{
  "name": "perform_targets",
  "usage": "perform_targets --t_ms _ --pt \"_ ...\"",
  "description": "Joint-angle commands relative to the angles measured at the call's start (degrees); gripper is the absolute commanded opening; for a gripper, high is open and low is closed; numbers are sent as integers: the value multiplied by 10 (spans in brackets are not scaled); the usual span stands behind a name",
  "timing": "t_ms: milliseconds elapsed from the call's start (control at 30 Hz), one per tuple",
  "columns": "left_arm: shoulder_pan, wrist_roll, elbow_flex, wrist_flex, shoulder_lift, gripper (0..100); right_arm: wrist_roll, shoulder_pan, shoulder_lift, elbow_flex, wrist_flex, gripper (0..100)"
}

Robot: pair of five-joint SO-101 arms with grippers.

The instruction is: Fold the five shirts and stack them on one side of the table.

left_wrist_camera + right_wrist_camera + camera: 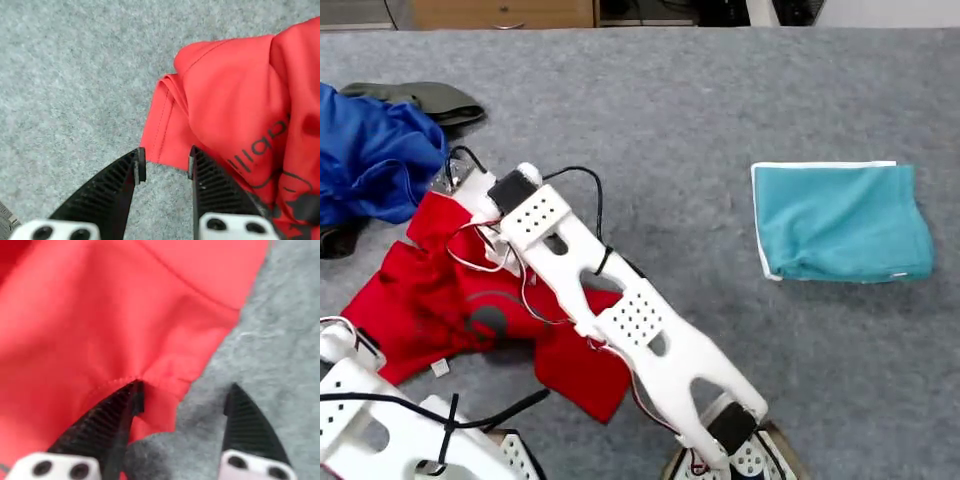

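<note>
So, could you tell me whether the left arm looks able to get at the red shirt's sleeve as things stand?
Probably yes: the left gripper is partly open just above the sleeve hem of the red shirt, with nothing in between.

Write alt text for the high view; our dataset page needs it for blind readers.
A white robot arm stretches diagonally over a crumpled red shirt on the left of a grey table. A folded teal shirt lies at right; a blue shirt and a dark green garment are bunched at far left.
</note>
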Motion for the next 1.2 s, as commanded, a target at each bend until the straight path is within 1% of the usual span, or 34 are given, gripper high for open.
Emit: perform_targets --t_ms 0,33,133,233,300,400,533,633,767,900,967,1067,1167 --pt "8 -6 -7 -1 -7 150 2 6 -5 5 6 92" --pt "8 -6 -7 -1 -7 150 2 7 -5 5 7 63" --pt "8 -6 -7 -1 -7 150 2 20 -7 6 11 50" --pt "8 -6 -7 -1 -7 150 1 51 -12 2 13 5" --pt "9 -6 -7 -2 -7 150 1 70 -31 11 14 3" --pt "9 -6 -7 -7 -7 153 19 103 -85 54 14 3" --pt "12 -4 -10 -14 -3 154 64 153 -190 172 14 3" --pt "43 3 -20 -13 -2 154 105 209 -271 273 13 3" --pt "119 57 -42 -13 -1 154 156 304 -350 366 11 3" --pt "208 111 -51 -13 -1 158 201 386 -378 419 10 3" --pt "242 137 -50 -14 0 183 223 417 -379 438 10 3" --pt "265 172 -54 -25 7 211 244 465 -378 464 -4 3" --pt "267 188 -76 -55 63 215 257 491 -378 494 -42 5"
